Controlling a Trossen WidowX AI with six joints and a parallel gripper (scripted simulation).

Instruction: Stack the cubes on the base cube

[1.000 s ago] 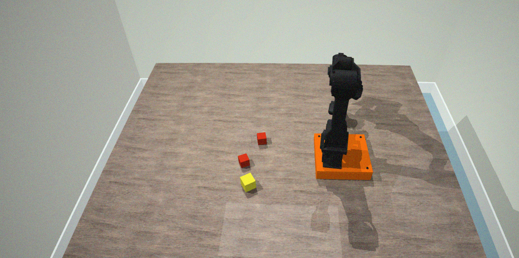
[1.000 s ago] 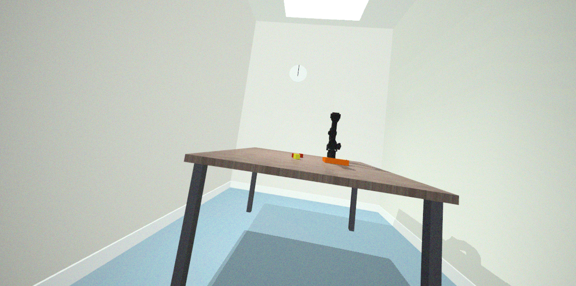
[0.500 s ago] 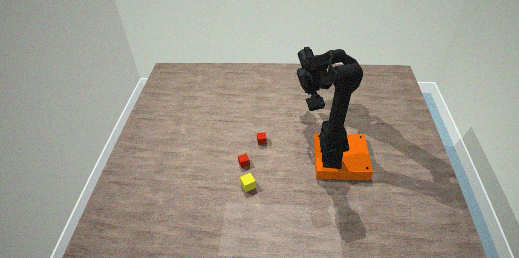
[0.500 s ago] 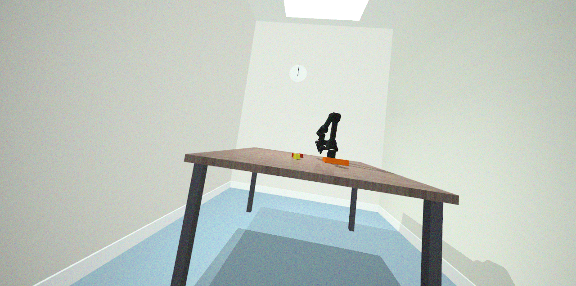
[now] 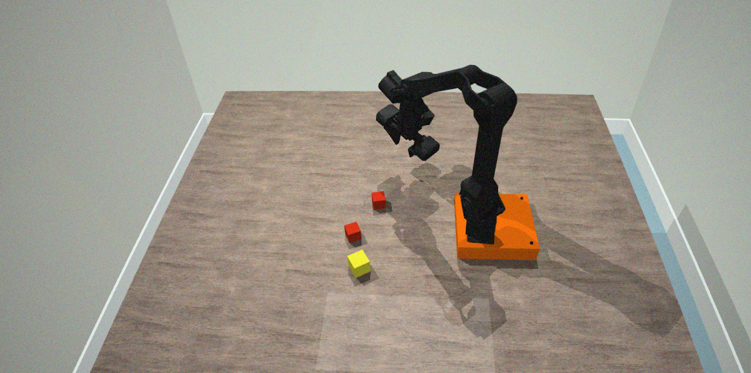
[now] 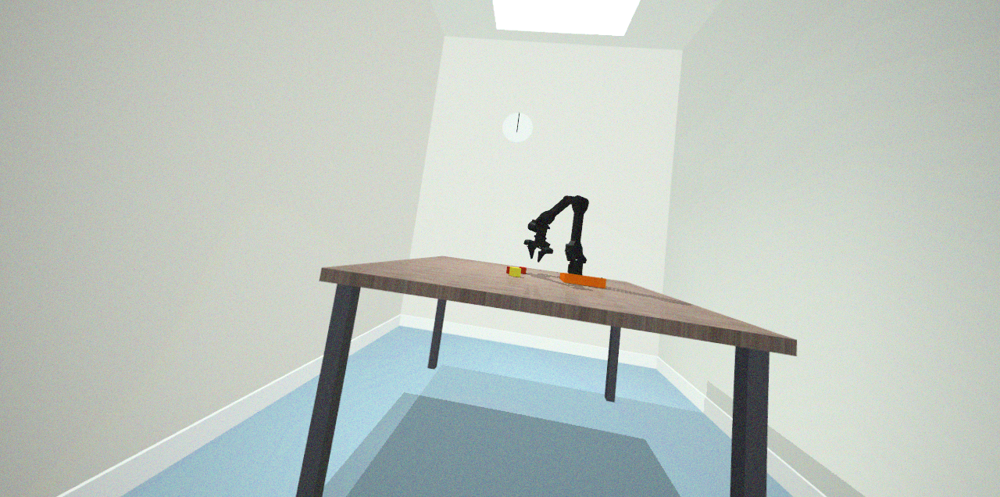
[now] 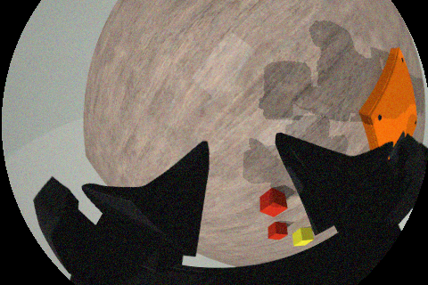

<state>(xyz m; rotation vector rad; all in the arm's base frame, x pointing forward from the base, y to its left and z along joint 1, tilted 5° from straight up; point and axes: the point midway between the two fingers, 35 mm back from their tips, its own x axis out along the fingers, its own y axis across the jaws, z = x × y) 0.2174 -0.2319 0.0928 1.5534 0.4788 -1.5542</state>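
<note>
A yellow cube [image 5: 358, 263] [image 6: 516, 271] [image 7: 303, 235], the largest of the three, stands on the wooden table [image 5: 251, 186] [image 6: 489, 289]. Two smaller red cubes lie behind it: the nearer red cube [image 5: 352, 231] [image 7: 277, 231] a short gap away, the farther red cube [image 5: 378, 200] [image 7: 274, 202] a little beyond and to the right. All three stand apart from one another. My gripper [image 5: 406, 138] [image 6: 539, 255] [image 7: 242, 142] is open and empty. It hangs high above the table, behind and above the farther red cube, with its fingers pointing down.
The arm's orange base plate [image 5: 517, 237] [image 6: 583, 278] [image 7: 389, 107] sits on the table to the right of the cubes. The arm's shadows fall between the base and the cubes. Walls stand beyond the table's left, back and right edges.
</note>
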